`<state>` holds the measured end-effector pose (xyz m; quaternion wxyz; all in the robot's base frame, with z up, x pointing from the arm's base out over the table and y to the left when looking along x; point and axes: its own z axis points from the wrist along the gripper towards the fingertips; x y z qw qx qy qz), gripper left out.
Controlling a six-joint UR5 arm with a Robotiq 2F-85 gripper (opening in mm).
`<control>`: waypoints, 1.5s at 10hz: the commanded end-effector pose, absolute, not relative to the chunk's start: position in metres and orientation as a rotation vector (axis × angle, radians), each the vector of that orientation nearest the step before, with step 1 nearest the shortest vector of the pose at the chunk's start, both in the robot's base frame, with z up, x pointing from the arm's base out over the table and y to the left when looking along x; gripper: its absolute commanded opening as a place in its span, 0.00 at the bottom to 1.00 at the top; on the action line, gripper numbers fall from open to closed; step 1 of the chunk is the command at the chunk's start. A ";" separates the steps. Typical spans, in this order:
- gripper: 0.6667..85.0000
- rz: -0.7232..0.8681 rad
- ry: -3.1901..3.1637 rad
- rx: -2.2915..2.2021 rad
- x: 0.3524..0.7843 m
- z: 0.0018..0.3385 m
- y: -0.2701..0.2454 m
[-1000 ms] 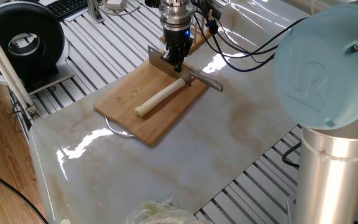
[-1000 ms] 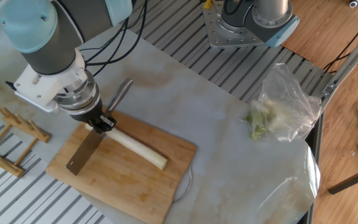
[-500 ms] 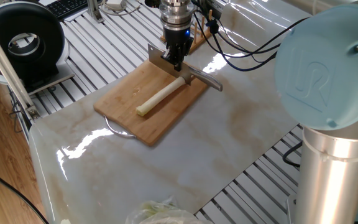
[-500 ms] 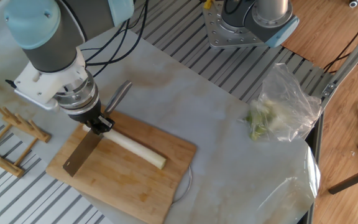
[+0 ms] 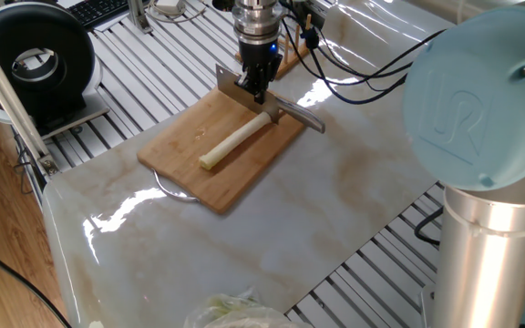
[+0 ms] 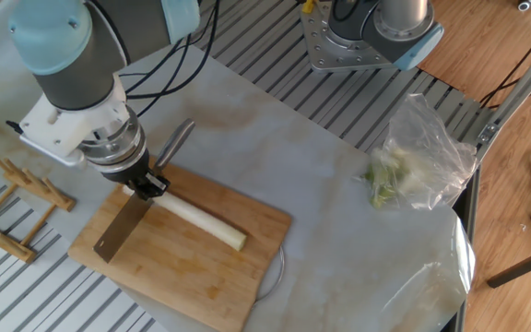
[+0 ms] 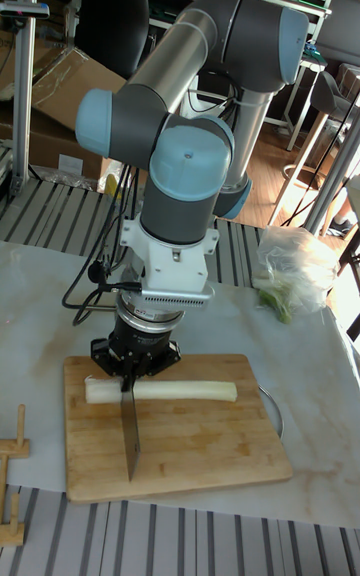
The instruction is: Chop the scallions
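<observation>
Tall fixed view, near to far: cutting board (image 7: 170, 451) lower centre on the bench (image 7: 300, 356). Knife (image 7: 129, 431) blade runs toward the camera, edge down, crossing the scallions (image 7: 180, 392) near the left end. Can't tell if the edge touches the stalk.

Scallions: one whole stalk lying flat across the far half of the board, no chunks cut. Judgement: light, fairly stiff, round, so likely to roll or skid under the blade. Nothing pins it. Cuts should press straight down. No regrasp needed; the knife is the only hold.

Gripper (image 7: 135, 361) clamped on the spine of the knife blade near the heel, directly above the stalk's left end. Wrist vertical, tool pointing straight down, forearm rising back to the elbow at upper centre.

Behind, right: leafy bundle in a clear bag (image 7: 295, 281), well apart from the board.
</observation>
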<state>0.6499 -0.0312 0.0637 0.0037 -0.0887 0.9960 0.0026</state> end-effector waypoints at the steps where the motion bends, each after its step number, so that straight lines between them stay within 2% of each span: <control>1: 0.01 0.039 3.121 -0.258 0.656 0.069 -0.025; 8: 0.01 0.045 3.113 -0.262 0.655 0.053 -0.024; 15: 0.01 0.054 3.128 -0.285 0.652 0.069 -0.027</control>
